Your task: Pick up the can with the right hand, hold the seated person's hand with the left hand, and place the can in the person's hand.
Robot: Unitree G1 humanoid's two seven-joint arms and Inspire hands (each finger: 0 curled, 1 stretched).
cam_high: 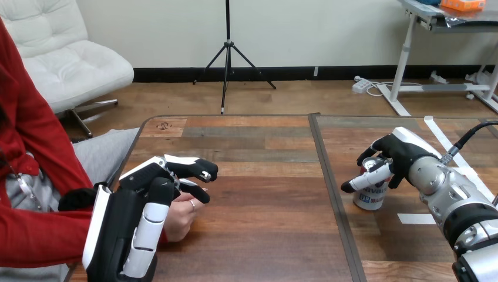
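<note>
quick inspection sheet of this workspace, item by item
surface: wooden table
job's things: can upright on the right half; person's hand at the left edge
clutter: white tape strips on the right half
hands: right hand curled round the can; left hand over the person's hand, grip unclear
cables: black cable at the right wrist; white power strip and cord on the floor behind
surroundings: person seated at the left side

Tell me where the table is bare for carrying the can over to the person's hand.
Bare table runs across the middle, between the can in the right hand and the left hand. Crowded at near left, where that hand overlaps the person's hand.
</note>
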